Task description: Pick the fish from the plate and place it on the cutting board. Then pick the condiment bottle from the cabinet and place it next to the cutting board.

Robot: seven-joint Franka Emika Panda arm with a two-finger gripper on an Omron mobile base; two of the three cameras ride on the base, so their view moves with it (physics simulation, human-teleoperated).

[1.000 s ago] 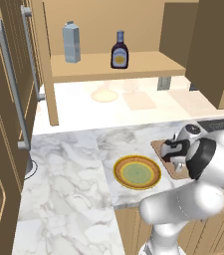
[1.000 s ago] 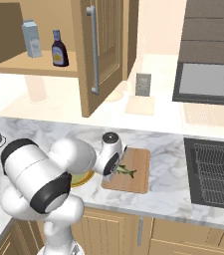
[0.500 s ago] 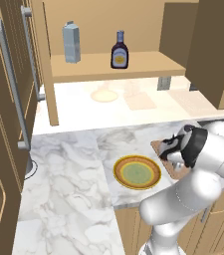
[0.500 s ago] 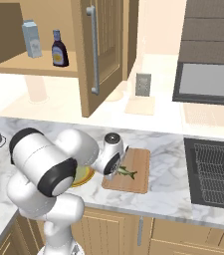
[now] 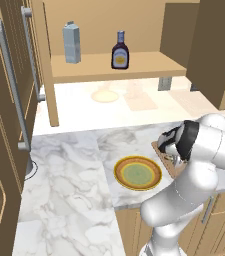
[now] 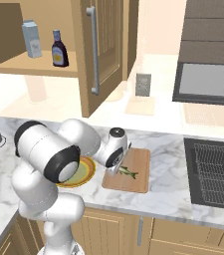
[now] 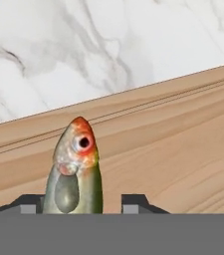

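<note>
**Fish down on the board, claw closing in**

The claw (image 7: 78, 205) sits low over the board (image 6: 133, 172), tips a little apart with the fish (image 7: 76, 169) between them, so I cannot tell whether it grips yet. If a tip drags on lifting, the slick, slender fish could slide off the smooth wood onto the marble desk (image 5: 69, 175). The glossy round plate (image 5: 137, 173) lies beside the claw

Kitchen, marble counter (image 5: 69, 175), wall cabinet (image 5: 149, 65)
</note>
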